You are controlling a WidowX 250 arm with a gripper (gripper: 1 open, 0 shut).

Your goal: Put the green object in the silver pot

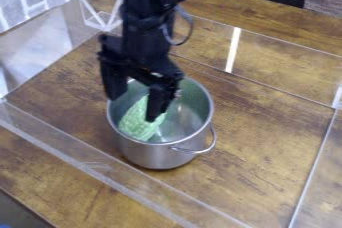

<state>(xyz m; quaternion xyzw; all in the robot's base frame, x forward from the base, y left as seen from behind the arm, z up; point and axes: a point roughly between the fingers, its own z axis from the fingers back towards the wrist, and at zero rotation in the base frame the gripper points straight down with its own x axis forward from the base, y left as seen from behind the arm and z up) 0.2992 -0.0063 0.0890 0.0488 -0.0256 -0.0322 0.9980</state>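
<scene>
The green object (139, 119), a ridged light green toy vegetable, lies inside the silver pot (174, 147), leaning against the left inner wall with its lower end near the pot floor. It appears to rest on the steel rather than hang from the fingers; whether a finger is touching it cannot be told.

The claw (138, 92) points straight down over the left half of the pot mouth. Its two black fingers (110, 77) stand apart, one at the left rim and one inside the pot just right of the object, so the object sits in the gap between them without being clamped. This spread suits a release: the object is free to settle against the wall.

The pot stands upright at the centre of the frame on the wooden table (267, 102), with one loop handle (198, 144) facing the lower right. Clear acrylic panels (60, 137) border the work area at the left and lower left.

Judgement: the placement is effectively complete. The remaining move is a vertical withdrawal; the fingers must clear the rim without tipping the pot.
</scene>
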